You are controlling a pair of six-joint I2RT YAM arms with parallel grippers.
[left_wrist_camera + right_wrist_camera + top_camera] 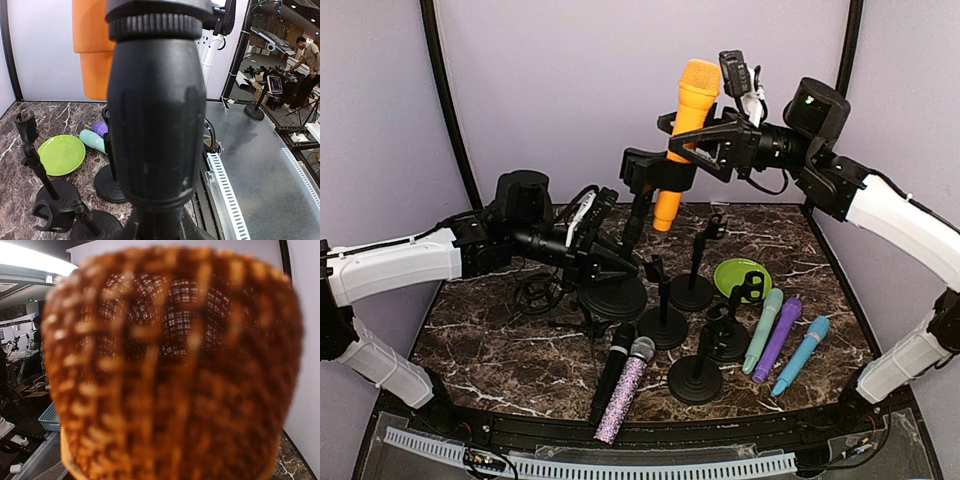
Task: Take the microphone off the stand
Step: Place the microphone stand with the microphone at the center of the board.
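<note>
Dark marble-pattern tabletop [490,340] is crowded: small black spare stands [695,375], loose coloured microphones [777,340] and a round lime-green dish [740,272] sit right under the work zone. The tall black round-based microphone stand [638,215] is left of centre. Left gripper [605,262] is pinched onto its pole well above the base, bracing it. The orange handheld microphone with a mesh head [698,90] sits tilted in the stand's black clip [655,172], high above the table. Right gripper [698,140] has its fingers spread either side of the mic body, below the head and just above the clip; no contact visible. Risks, my read: an off-axis pull lets the clip drag the stand over, or the pole slips in the left pinch. A weak clamp on the smooth body lets the mic slide out and drop onto the clutter. Hidden: right wrist view is all blurred orange mesh, with its own fingers not visible. Left wrist view is blocked by the stand's barrel, fingers out of sight. How tightly the clip holds the mic is hard to make out.
</note>
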